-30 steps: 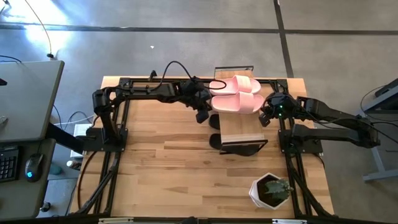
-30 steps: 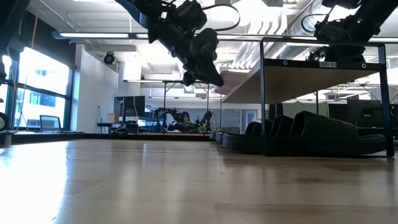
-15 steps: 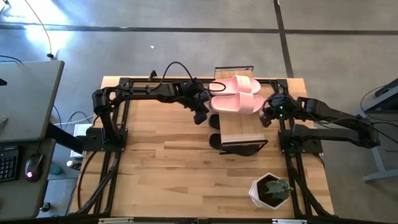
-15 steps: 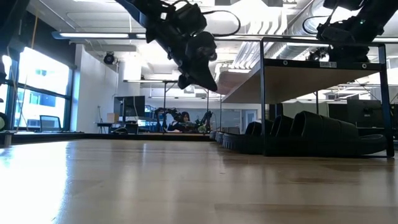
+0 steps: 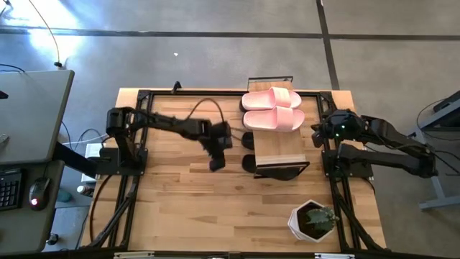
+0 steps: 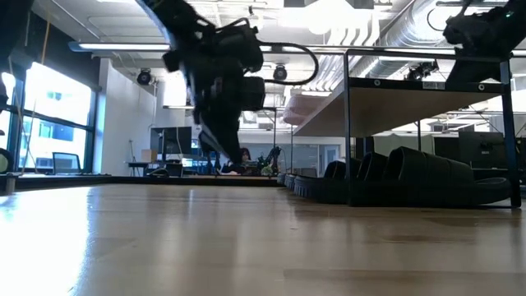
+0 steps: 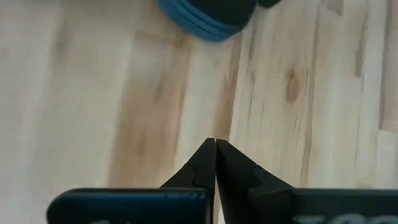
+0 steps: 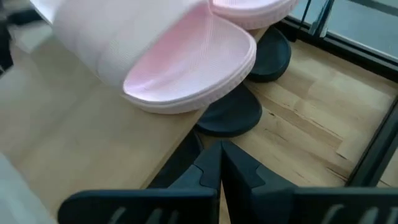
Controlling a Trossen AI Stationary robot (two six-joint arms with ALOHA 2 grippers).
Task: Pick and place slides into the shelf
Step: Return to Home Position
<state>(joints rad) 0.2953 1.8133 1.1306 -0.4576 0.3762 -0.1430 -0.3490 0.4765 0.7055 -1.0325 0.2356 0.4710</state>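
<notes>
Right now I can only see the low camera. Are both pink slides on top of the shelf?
Observer: Yes. The high view shows both pink slides side by side at one end of the shelf top.
Operator: Is the left claw holding something?
Observer: No. Its wrist view shows the left gripper shut and empty above the bare table.
Operator: And the right one?
Observer: The right gripper is shut and empty too, beside the shelf, facing the pink slides.
</notes>
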